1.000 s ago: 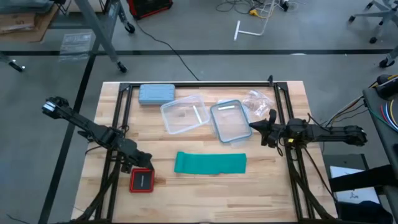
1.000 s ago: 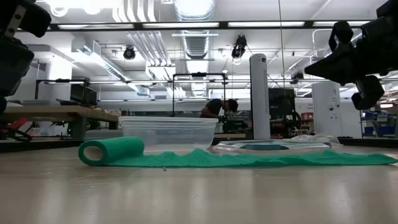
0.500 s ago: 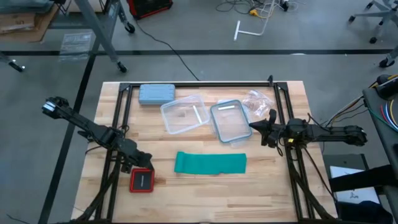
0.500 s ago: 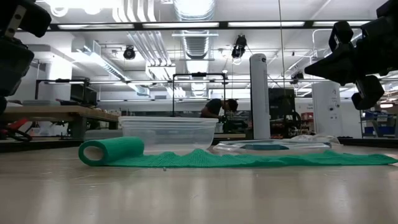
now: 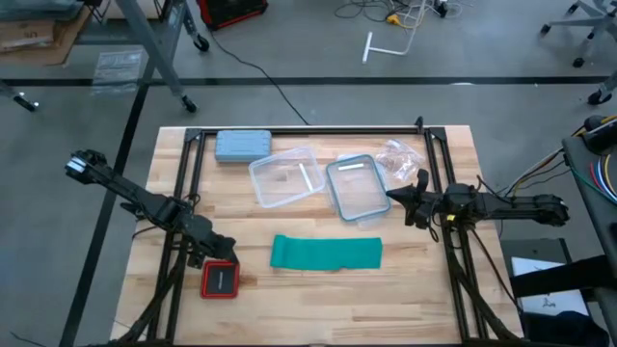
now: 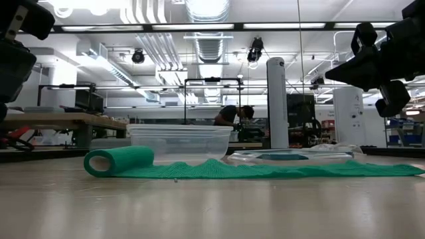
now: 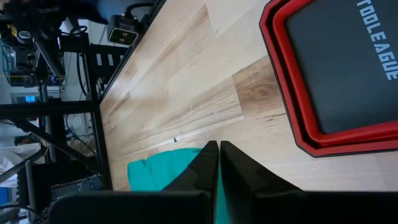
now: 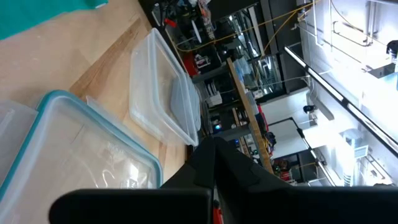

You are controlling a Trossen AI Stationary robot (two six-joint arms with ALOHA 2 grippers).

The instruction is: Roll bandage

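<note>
My left gripper (image 5: 220, 253) hangs over the near-left part of the table (image 5: 318, 308), fingers pressed together, nothing between them; the left wrist view shows the two dark fingertips (image 7: 211, 158) meeting with no gap. Just under and beside it sits a red-rimmed black case (image 5: 219, 280), close but I can't tell if touching. The bandage (image 5: 326, 253) lies flat on the wood just to the right of my left gripper, near but apart from it, a teal-green band stretched sideways across the table middle. In the low view its left end is curled into a small roll (image 6: 118, 161), the rest lying wavy and flat toward the right.

My right gripper (image 5: 410, 204) is at the right side of the table, raised off the surface, fingers clenched shut on nothing per the right wrist view. The bandage's right end is below and to the left of it, well apart. Just left of my right gripper is a clear lid with a teal rim (image 5: 357, 188), and past that a clear plastic container (image 5: 284, 176). A crumpled clear plastic bag (image 5: 395, 156) lies just behind my right gripper. A grey-blue case (image 5: 242, 145) sits at the far-left edge, well away from both grippers.
</note>
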